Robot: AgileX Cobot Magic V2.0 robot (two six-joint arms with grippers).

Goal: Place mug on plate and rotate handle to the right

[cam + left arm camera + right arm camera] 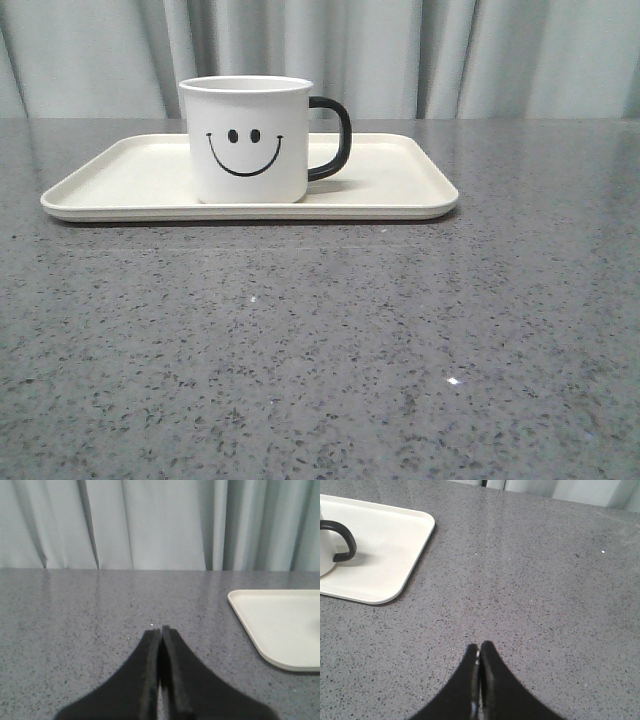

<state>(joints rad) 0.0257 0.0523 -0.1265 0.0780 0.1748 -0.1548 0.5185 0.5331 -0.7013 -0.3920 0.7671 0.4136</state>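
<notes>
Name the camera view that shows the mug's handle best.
The front view: the whole black handle shows in profile, pointing right from the mug on the plate. The right wrist view catches only part of the loop at its edge; the left wrist view shows none.

It looks like a test room or lab set up for a robot, not a real kitchen. A big grey speckled table (pixel 320 340) fills the space, and plain pale curtains (pixel 420 55) hang right behind it like a backdrop. Only a cream plate (pixel 400 185) and one mug (pixel 248 140) sit there
</notes>
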